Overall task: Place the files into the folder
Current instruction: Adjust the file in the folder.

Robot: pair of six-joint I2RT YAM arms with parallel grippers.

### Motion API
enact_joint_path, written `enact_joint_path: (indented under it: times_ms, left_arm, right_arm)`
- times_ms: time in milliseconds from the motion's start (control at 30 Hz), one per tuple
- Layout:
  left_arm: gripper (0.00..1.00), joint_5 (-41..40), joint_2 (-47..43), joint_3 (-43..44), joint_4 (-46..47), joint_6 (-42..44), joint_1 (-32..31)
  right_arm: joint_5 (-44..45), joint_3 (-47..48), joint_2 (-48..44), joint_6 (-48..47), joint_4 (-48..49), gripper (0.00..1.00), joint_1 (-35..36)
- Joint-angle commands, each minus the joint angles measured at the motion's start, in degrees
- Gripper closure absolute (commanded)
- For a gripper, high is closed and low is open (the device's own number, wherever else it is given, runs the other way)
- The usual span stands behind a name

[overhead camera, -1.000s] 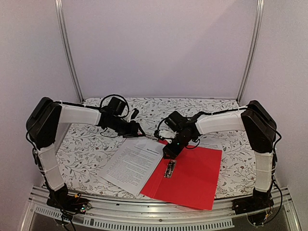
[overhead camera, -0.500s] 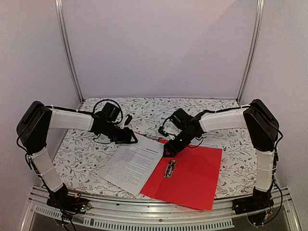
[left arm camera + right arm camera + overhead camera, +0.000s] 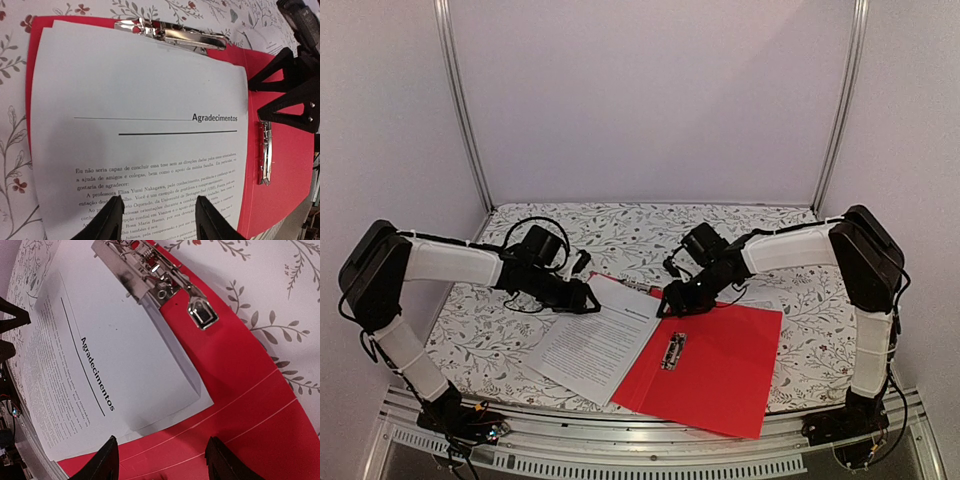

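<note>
The red folder [image 3: 725, 365] lies open on the flower-patterned desk [image 3: 490, 310], near its front edge. The files [image 3: 592, 343], white printed sheets headed "Agradecimentos", rest on its left leaf, with red showing past their left and top edges in the left wrist view.

A metal lever clip [image 3: 170, 34] sits at the sheets' far edge. It looks to lie over the top of the paper, though I cannot tell whether it actually clamps it. A second, smaller clip [image 3: 673, 350] lies along the fold.

The left pincer [image 3: 588, 297] hangs over the far end of the sheets with its fingers [image 3: 107, 220] apart and nothing between them. The right pincer [image 3: 667, 305] hovers just beside the fold at the far edge, and it too is open and empty.

The step in hand is probably seating the sheets and securing them.

- **Square the stack first.** Line the sheets up with the leaf so that no corner overhangs, because thin paper creases easily once the cover comes over.
- **Hold and work separately.** One pincer should press the sheets flat, well away from the clip, while the other works the lever or lifts the free red leaf by its outer edge.
- **Press straight down.** A sideways drag would fan the sheets.
- **Close slowly.** The cover should come over gently so that air does not shift the top page.
</note>
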Motion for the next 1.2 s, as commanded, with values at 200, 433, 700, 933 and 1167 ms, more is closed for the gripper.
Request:
enact_joint_path:
  times_ms: [200, 433, 700, 933, 1167]
  left_arm:
    - [0.52, 2.7, 0.8, -2.4, 3.4, 1.7, -3.3]
    - [0.53, 2.4, 3.4, -2.6, 3.9, 1.9, -3.9]
    - [0.55, 2.0, 4.7, -2.8, 4.5, 1.0, -4.5]
    - [0.56, 1.5, 5.6, -2.8, 4.6, 1.0, -5.0]
    - [0.56, 1.1, 6.6, -2.2, 4.2, 1.3, -5.3]
  right_arm:
    - [-3.2, -1.9, 2.3, 13.5, 5.2, 0.45, -1.8]
    - [-4.7, -1.5, 4.6, 17.6, 9.2, 0.48, -2.1]
    - [-4.4, -2.0, 5.5, 20.2, 11.2, 0.50, -2.3]
    - [-4.7, -3.2, 5.5, 22.6, 13.8, 0.57, -2.9]
    - [-6.2, -4.7, 5.9, 25.9, 18.5, 0.68, -3.7]
